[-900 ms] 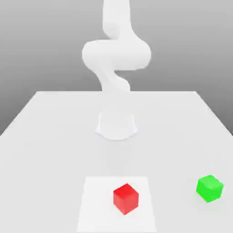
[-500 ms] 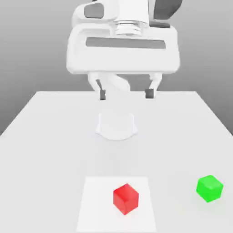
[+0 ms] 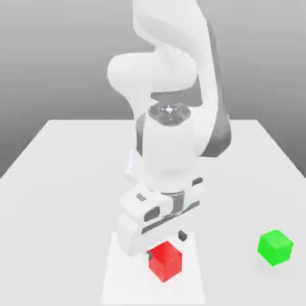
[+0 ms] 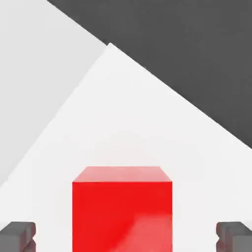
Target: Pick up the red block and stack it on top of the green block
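The red block (image 3: 165,262) sits on a lighter white square patch (image 3: 122,281) near the table's front edge. My gripper (image 3: 166,245) hangs just above and around the block's top, tilted, with one dark fingertip (image 3: 182,236) showing behind the block. In the hand view the red block (image 4: 123,209) lies between the two dark fingertips (image 4: 17,236), with a clear gap on each side, so the gripper (image 4: 126,237) is open and holds nothing. The green block (image 3: 275,247) rests on the table at the exterior view's right, well apart from the red one.
The white table (image 3: 60,179) stretches back to a grey backdrop. My white arm (image 3: 170,143) rises over the middle of the table behind the red block. In the hand view a dark floor area (image 4: 197,49) lies beyond the table's edge.
The hand has come down from high above the table's middle to the red block at the front. It now straddles the block. Neither block has moved.
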You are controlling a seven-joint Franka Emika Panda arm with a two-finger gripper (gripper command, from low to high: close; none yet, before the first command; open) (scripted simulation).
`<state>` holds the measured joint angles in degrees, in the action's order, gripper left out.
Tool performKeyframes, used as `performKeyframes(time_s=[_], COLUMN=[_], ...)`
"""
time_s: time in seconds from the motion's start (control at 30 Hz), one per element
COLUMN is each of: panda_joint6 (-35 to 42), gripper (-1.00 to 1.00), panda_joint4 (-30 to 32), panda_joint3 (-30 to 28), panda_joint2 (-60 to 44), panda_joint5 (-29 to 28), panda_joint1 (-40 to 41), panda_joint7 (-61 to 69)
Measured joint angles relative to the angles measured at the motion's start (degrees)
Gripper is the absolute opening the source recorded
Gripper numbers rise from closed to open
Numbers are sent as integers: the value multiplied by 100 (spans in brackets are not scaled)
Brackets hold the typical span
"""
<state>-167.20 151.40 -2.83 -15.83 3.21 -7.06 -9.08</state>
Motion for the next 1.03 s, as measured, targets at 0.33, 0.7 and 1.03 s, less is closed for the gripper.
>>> performKeyframes(time_s=[0.33, 0.7, 1.03], panda_joint6=[206, 1616, 900], gripper=[-100, -100, 100], panda_joint4=[37, -421, -601], panda_joint3=[-17, 971, 943], panda_joint2=[237, 1189, 286], panda_joint5=[-53, -393, -723], panda_joint1=[-5, -1957, -2314], panda_joint7=[-35, -1497, -2016])
